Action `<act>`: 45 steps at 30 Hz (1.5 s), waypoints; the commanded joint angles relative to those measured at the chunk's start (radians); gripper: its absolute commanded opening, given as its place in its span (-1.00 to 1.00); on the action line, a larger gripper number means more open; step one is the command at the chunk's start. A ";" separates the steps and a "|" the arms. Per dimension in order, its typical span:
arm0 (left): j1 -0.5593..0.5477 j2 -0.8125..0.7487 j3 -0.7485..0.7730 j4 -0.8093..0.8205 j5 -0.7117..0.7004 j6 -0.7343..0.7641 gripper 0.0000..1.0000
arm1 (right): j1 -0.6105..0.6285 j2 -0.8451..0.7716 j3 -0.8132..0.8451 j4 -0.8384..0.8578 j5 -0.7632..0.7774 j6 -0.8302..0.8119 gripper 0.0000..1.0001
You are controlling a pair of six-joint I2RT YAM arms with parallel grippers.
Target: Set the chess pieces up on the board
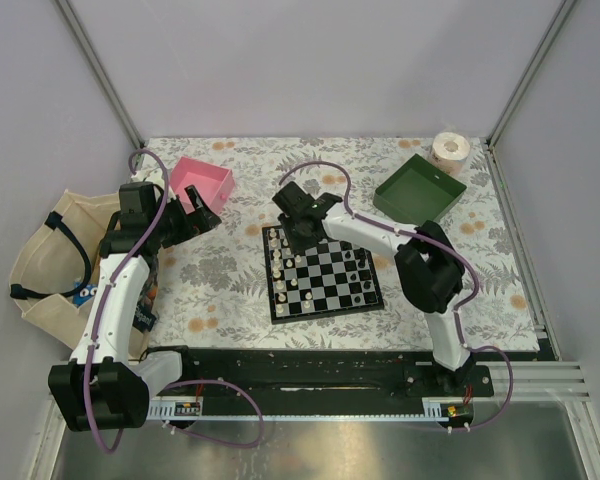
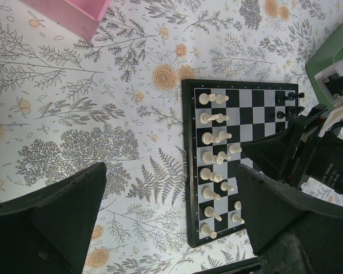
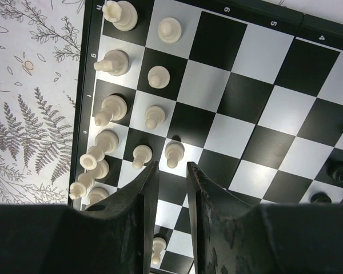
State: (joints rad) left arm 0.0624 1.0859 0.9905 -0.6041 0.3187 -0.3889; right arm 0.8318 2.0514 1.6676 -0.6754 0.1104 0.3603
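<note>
The board [image 1: 325, 313] lies mid-table, its black border also in the left wrist view [image 2: 186, 160] and the right wrist view [image 3: 86, 74]. Cream-white chess pieces [image 2: 211, 137] stand in two columns along its left side, and black ones [image 3: 338, 171] on the right side. My right gripper [image 3: 171, 166] hovers low over the board's far left part [image 1: 298, 232], open by a narrow gap with nothing between the fingers. A white pawn [image 3: 173, 153] stands just beyond its tips. My left gripper [image 2: 171, 171] hangs open over the flowered cloth left of the board [image 1: 205, 215], empty.
A pink tray [image 1: 205, 180] sits at the back left, just behind my left gripper. A green tray [image 1: 418, 188] and a white paper roll [image 1: 450, 148] are at the back right. A cloth bag [image 1: 50, 250] lies off the table's left edge.
</note>
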 commanded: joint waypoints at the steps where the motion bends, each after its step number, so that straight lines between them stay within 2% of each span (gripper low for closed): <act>1: 0.004 -0.006 0.008 0.030 0.019 0.012 0.98 | 0.000 0.027 0.018 0.016 -0.029 0.011 -0.31; 14: 0.004 -0.004 0.008 0.030 0.019 0.012 0.98 | -0.002 0.066 0.026 0.016 -0.043 0.009 -0.33; 19: 0.004 -0.001 0.008 0.030 0.019 0.012 0.98 | -0.002 0.053 0.023 0.014 -0.035 0.008 -0.64; 23: 0.004 -0.004 0.008 0.029 0.019 0.012 0.98 | -0.002 0.012 0.001 0.013 -0.017 0.003 -0.74; 32: 0.004 -0.006 0.008 0.030 0.022 0.012 0.98 | 0.029 -0.126 -0.112 0.056 -0.021 0.048 -0.74; 45: 0.004 -0.011 0.010 0.030 0.020 0.012 0.98 | 0.078 -0.076 -0.086 0.054 -0.052 0.065 -0.74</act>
State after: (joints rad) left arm 0.0624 1.0859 0.9905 -0.6041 0.3187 -0.3889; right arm 0.8978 1.9675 1.5566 -0.6392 0.0731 0.4091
